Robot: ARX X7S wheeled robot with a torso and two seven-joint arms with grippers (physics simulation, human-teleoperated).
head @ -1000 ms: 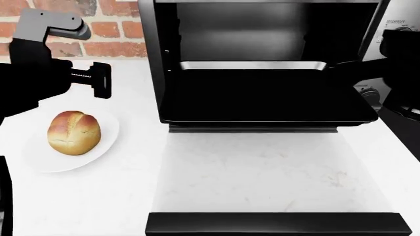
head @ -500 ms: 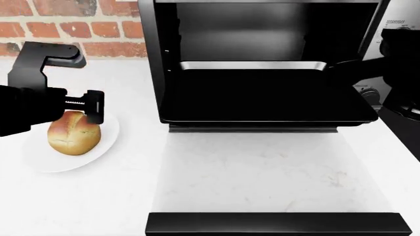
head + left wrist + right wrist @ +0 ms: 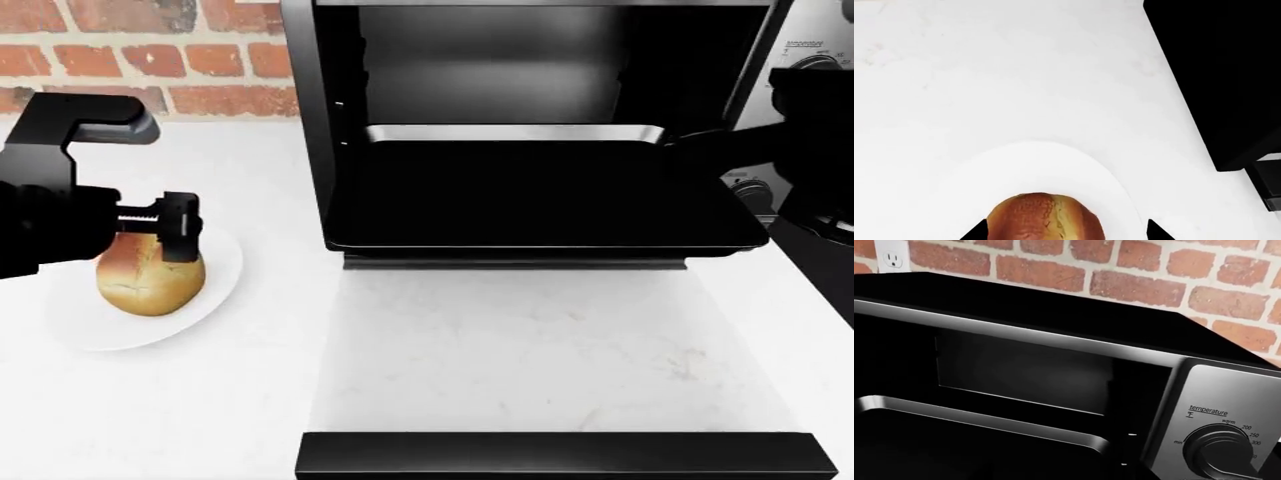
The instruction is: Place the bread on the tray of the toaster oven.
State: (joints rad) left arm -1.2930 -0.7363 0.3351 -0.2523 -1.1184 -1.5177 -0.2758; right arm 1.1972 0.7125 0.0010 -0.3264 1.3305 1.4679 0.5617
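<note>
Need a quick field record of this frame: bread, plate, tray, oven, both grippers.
bread: on the white plate, left of the oven, not yet lifted
tray: pulled out of the oven cavity, nothing on it
toaster oven: door down, cavity open, temperature knob on the silver side panel
left gripper: open, over the bread, fingertips on either side of it
right gripper: black arm near the tray's right edge in the head view; fingers not discernible
backdrop: brick wall, white counter
</note>
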